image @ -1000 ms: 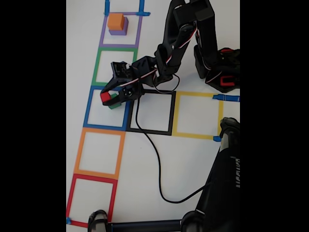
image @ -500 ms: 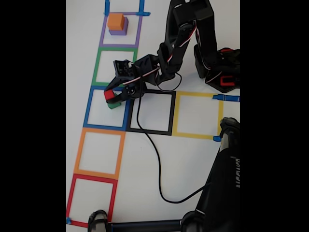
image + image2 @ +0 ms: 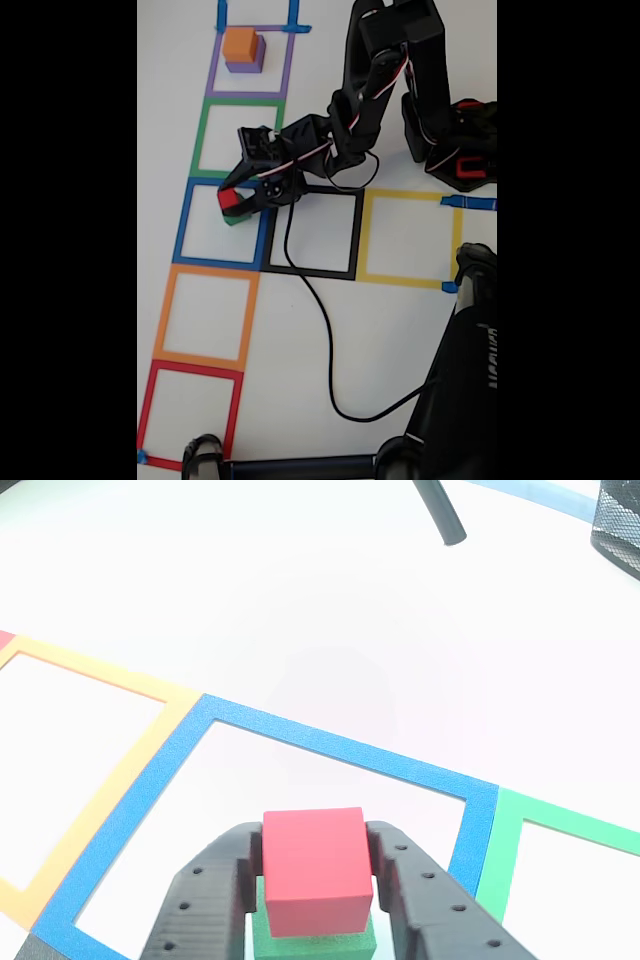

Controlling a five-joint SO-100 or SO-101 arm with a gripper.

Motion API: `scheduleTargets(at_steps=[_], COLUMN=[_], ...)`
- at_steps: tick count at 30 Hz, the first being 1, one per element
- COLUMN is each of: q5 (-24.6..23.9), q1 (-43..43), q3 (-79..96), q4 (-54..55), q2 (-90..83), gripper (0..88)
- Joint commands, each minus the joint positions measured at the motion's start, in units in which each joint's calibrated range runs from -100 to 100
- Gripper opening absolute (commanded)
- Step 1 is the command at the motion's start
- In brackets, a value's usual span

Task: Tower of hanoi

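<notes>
Red cube (image 3: 313, 870): the smallest block, plain matte red with crisp edges; it sits between the two black fingers, directly over the green cube. In the fixed view it (image 3: 232, 199) shows as a small red patch at the arm's tip, inside the blue square.
Green cube (image 3: 312, 943): flat plain green, wider than the red one; only its top edge and front corners show under the red cube. Whether the two touch cannot be told. In the fixed view a green sliver (image 3: 236, 217) peeks out below the red.
Orange cube (image 3: 240, 44): plain orange, stacked on the purple cube, inside the purple square at the top of the fixed view.
Purple cube (image 3: 246, 66): the biggest, its violet edge showing under and around the orange one.
Gripper (image 3: 315, 875): black perforated fingers pressed against both sides of the red cube, clamped on it; in the fixed view it (image 3: 235, 203) hangs over the blue square's upper right part.
Blue square (image 3: 330, 744): a tape outline on the white table (image 3: 300, 600), between the orange square (image 3: 120, 685) and the green square (image 3: 570, 820).
Cable (image 3: 318, 330): black, trailing from the arm across the black square (image 3: 310, 272).
</notes>
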State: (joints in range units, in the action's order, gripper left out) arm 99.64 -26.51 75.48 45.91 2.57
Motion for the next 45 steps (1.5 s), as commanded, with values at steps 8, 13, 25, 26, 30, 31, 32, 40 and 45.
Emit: scheduleTargets(at_steps=[8,13,25,26,30,31,32,40,45], q5=[0.36,0.36,0.36,0.36,0.36,0.36,0.36,0.36,0.36], q1=[-0.53,-0.15,-0.43,-0.43,0.04,0.14,0.24,1.00,6.18], q3=[-0.38,-0.48,-0.66,-0.75,-0.93,-0.93,-1.02,-2.38,-4.11], q4=[3.65,3.89,5.27,5.35,5.51,5.27,4.21,-14.82,-43.97], q2=[2.23,2.79,2.88,2.55,-0.35,-1.40,-3.02,-21.99,-41.61], gripper=[3.2,10.0,22.1,22.5,22.8,22.1,21.3,1.6,1.2])
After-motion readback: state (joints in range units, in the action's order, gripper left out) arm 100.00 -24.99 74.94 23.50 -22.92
